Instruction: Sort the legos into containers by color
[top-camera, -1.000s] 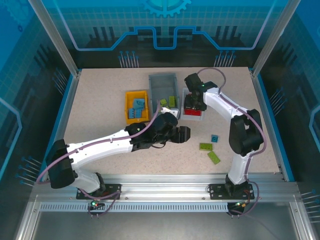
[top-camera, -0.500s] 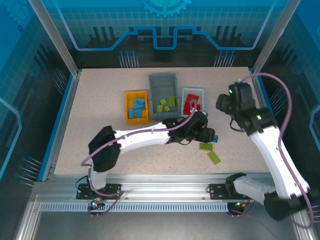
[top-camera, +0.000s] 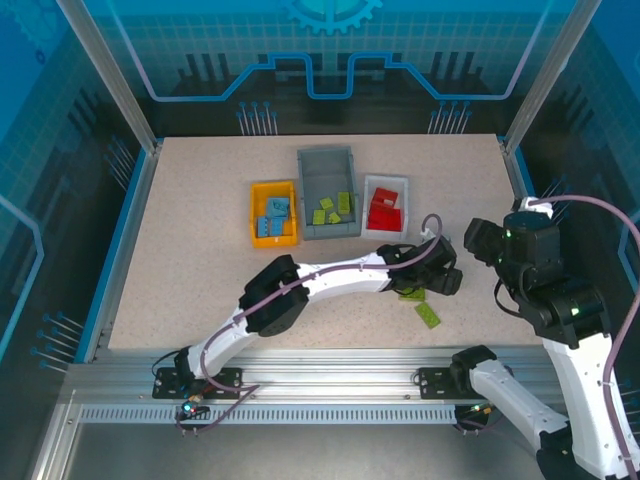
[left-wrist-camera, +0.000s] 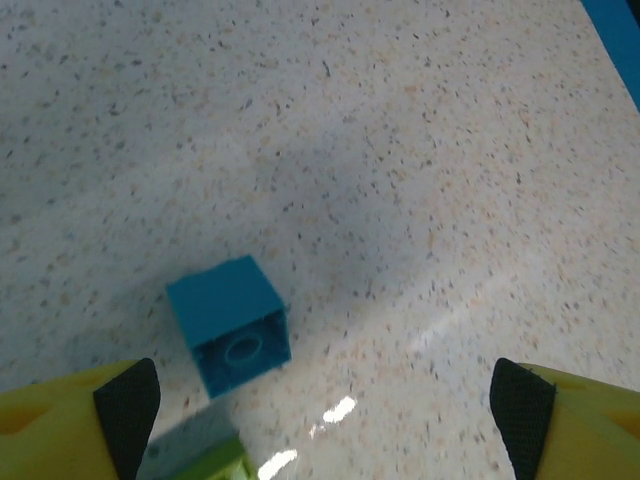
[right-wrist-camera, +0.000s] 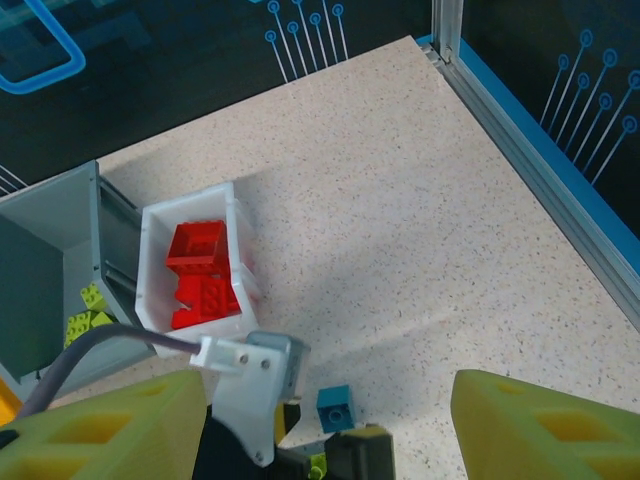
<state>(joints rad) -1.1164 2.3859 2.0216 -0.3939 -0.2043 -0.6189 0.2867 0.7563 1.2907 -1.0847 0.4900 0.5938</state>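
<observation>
We are watching the left gripper (left-wrist-camera: 325, 400) hovering, fingers spread, over a smooth blue cube-shaped lego (left-wrist-camera: 230, 325) on the speckled table (left-wrist-camera: 420, 150); the right gripper (right-wrist-camera: 330, 425) is gaping too.

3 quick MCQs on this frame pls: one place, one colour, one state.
1. Where is the loose blue brick?
A) in a bin
B) on the table, below the left claw
C) held off the table

2. The white bin holds bricks of which colour?
A) red
B) green
C) blue

3. Left claw state?
A) shut on a brick
B) open, empty
C) shut, empty

Answers:
1 B, the left wrist view shows it on bare tabletop.
2 A, all red in the right wrist view.
3 B, the claw gapes wide either side of the brick.
</observation>
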